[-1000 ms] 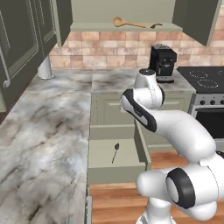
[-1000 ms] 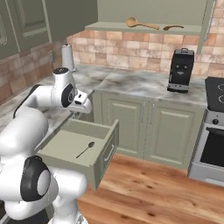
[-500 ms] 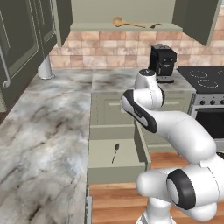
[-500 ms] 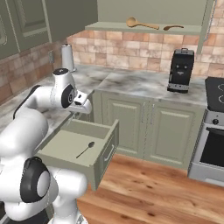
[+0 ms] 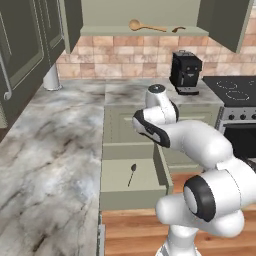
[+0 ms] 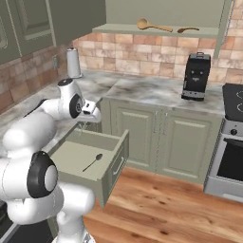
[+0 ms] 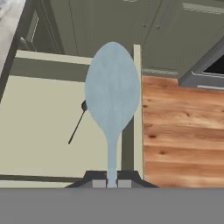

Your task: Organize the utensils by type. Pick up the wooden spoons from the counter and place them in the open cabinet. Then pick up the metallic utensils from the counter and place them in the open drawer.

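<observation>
Two-finger gripper, clamped on a pale grey-blue metal spoon pointing to twelve o'clock, hangs above the shallow sage-green open drawer's right wall.

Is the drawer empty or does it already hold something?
Not empty: one thin dark metal spoon lies on the pale floor of the open drawer.
</observation>
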You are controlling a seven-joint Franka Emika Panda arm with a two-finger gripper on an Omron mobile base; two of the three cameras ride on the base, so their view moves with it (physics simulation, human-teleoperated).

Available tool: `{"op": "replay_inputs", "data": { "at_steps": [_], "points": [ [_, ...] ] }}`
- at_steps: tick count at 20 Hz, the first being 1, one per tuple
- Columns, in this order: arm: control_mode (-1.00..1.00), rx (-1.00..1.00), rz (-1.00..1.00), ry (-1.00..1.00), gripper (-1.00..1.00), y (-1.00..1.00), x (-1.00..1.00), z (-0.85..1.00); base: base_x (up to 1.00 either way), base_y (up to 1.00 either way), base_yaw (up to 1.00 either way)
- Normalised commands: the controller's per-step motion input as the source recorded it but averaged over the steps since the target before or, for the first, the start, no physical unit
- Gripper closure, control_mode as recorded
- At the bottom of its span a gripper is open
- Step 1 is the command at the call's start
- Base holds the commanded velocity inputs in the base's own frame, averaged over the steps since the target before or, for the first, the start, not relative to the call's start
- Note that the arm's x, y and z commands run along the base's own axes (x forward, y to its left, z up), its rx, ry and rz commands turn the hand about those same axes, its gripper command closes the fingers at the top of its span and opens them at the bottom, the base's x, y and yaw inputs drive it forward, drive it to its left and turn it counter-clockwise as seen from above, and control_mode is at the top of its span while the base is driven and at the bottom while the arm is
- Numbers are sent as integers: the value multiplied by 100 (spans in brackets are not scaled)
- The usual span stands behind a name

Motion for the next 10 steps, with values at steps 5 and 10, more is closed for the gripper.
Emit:
{"op": "replay_inputs", "data": {
  "at_steps": [5, 10],
  "points": [
    [-100, -2, 0, 9, 100, 2, 46, -43, 0, 0, 0],
    [-100, 0, 0, 24, 100, 0, 26, -44, 0, 0, 0]
  ]
}}
